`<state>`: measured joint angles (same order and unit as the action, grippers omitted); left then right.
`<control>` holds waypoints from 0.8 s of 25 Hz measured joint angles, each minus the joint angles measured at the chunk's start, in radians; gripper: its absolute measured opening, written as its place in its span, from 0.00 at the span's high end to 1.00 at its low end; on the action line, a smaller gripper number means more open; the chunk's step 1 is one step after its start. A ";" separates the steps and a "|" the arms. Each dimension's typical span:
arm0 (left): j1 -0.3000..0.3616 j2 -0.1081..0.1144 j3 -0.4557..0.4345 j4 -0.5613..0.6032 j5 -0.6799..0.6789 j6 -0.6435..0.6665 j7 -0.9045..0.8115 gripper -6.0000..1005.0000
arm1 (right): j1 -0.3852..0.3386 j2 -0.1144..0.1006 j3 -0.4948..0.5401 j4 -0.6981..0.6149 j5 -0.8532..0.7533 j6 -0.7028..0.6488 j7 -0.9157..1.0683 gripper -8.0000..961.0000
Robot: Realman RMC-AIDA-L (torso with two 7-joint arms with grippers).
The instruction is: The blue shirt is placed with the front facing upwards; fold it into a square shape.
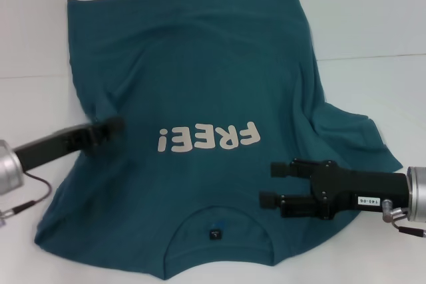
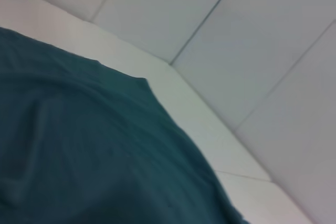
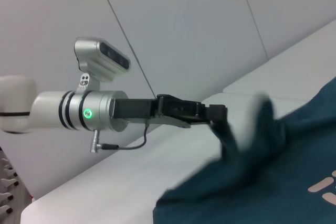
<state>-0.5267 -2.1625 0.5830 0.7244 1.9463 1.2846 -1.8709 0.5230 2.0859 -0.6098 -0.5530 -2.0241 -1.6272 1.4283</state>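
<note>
The blue shirt [image 1: 200, 78] lies front up on the white table [image 1: 373, 24], its white "FREE!" lettering [image 1: 208, 139] upside down and its neck tag [image 1: 214, 234] at the near edge. My left gripper [image 1: 113, 126] is blurred over the shirt's left side. In the right wrist view, cloth [image 3: 273, 182] rises in a peak to my left gripper [image 3: 220, 116], which looks shut on it. My right gripper [image 1: 271, 183] hovers open over the shirt's near right shoulder, nothing between its fingers. The left wrist view shows only shirt cloth [image 2: 79, 156], table and grey wall panels.
The shirt's right sleeve [image 1: 359, 131] spreads out past my right arm. A seam [image 1: 373, 56] runs across the table at the far right. Bare white table [image 2: 199, 114] surrounds the shirt, with grey wall panels [image 3: 199, 19] behind.
</note>
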 joint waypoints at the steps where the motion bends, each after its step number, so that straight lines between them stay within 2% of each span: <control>1: -0.003 0.000 0.000 -0.024 -0.013 -0.001 0.016 0.96 | -0.001 0.000 0.000 0.000 0.000 0.000 0.000 0.05; 10: 0.012 0.000 -0.005 -0.050 -0.055 0.005 0.069 0.82 | 0.000 -0.001 -0.001 -0.001 -0.001 0.001 0.000 0.05; 12: 0.018 0.000 -0.008 -0.051 -0.050 -0.007 0.097 0.62 | 0.001 -0.001 -0.001 -0.001 -0.001 0.002 0.001 0.05; 20: 0.039 -0.002 -0.004 -0.077 -0.037 -0.123 0.263 0.30 | 0.002 -0.005 0.001 -0.012 0.005 -0.002 0.041 0.05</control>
<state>-0.4876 -2.1644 0.5788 0.6477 1.9090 1.1618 -1.6083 0.5246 2.0813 -0.6087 -0.5645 -2.0188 -1.6295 1.4697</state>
